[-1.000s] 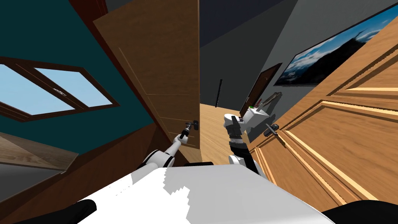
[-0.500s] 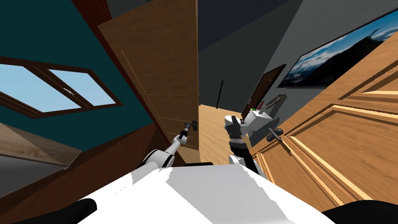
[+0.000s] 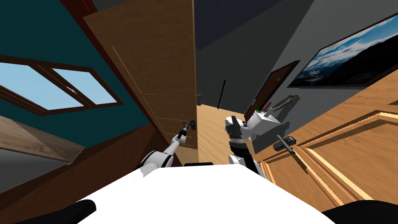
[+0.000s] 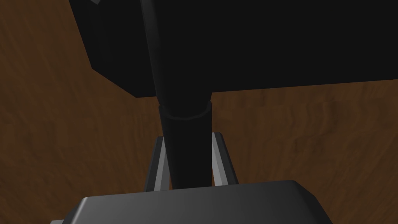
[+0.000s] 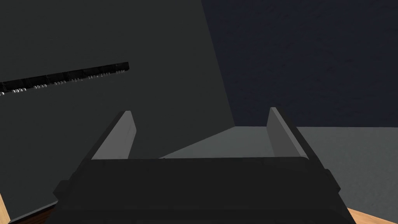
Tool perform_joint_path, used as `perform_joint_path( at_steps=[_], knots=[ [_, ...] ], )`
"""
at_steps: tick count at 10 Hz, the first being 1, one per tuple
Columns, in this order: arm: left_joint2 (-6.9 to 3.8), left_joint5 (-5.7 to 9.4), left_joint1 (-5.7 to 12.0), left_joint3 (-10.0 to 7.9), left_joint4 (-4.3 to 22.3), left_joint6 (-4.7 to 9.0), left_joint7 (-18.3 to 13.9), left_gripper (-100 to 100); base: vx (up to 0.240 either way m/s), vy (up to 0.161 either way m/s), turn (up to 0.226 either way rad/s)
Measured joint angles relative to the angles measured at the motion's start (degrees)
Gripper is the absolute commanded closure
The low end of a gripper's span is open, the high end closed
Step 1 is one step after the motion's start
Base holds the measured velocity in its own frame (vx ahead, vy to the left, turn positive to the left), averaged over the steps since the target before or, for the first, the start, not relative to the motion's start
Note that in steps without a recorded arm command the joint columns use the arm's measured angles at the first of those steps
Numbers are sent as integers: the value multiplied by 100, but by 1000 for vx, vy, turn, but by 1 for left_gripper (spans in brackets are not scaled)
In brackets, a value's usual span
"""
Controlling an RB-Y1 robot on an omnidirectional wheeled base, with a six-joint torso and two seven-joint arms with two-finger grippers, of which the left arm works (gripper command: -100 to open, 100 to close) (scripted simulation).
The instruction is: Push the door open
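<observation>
At the far left a window (image 3: 58, 87) sits in the teal wall. Right of it stands the dark brown door (image 3: 155, 70), swung ajar, its free edge near the middle of the scene. Low on that edge is its black handle (image 3: 191, 125), and the left gripper (image 4: 186, 136) is at it, fingers (image 4: 222, 159) clamped on the lever's sides. Past the door's edge a wooden floor (image 3: 212, 124) runs to the far wall. The right gripper (image 5: 199, 116) is raised near the middle, its fingers (image 5: 122, 136) well apart and holding nothing. Further right are a white box (image 3: 264, 120), a light panelled door (image 3: 342, 155) and, above it, a landscape picture (image 3: 349, 58). Since a second ago I have moved forward: the panelled door has slid off to the right, the gap beside the brown door looks wider, and the left gripper stays on the handle.
</observation>
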State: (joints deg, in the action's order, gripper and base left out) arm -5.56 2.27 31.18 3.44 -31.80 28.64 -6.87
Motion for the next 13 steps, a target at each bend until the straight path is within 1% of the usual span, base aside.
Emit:
perform_joint_path(
  at_steps=[1, 3, 4, 5, 6, 7, 8, 9, 10, 11, 12, 13],
  knots=[
    [-10, 22, 57, -59, 92, 44, 21, 100, 108, -161, 59],
    [-52, 45, 65, -123, 120, 64, 39, 100, 86, -71, 57],
    [-59, 63, 86, -167, 213, 92, 57, 100, 161, -108, 63],
    [-68, 77, 58, -207, 220, 89, 84, 100, 143, -110, 50],
    [-84, 89, -46, -247, 38, 6, 113, 100, 131, -122, 50],
    [-108, 108, -36, -294, 41, -9, 130, 100, 157, -135, 56],
    [-139, 130, -10, -348, 114, 33, 143, 100, 154, -130, 60],
    [-170, 154, 61, -402, 263, 110, 152, 100, 162, -127, 62],
    [-200, 176, 69, -456, 277, 112, 168, 100, 143, -134, 53],
    [-230, 191, 21, -500, 188, 78, 185, 100, 148, -152, 68],
    [-253, 206, -80, -550, 6, -2, 217, 100, 129, -118, 66],
    [-270, 226, -58, -605, 42, -8, 247, 100, 133, -132, 48]
  ],
)
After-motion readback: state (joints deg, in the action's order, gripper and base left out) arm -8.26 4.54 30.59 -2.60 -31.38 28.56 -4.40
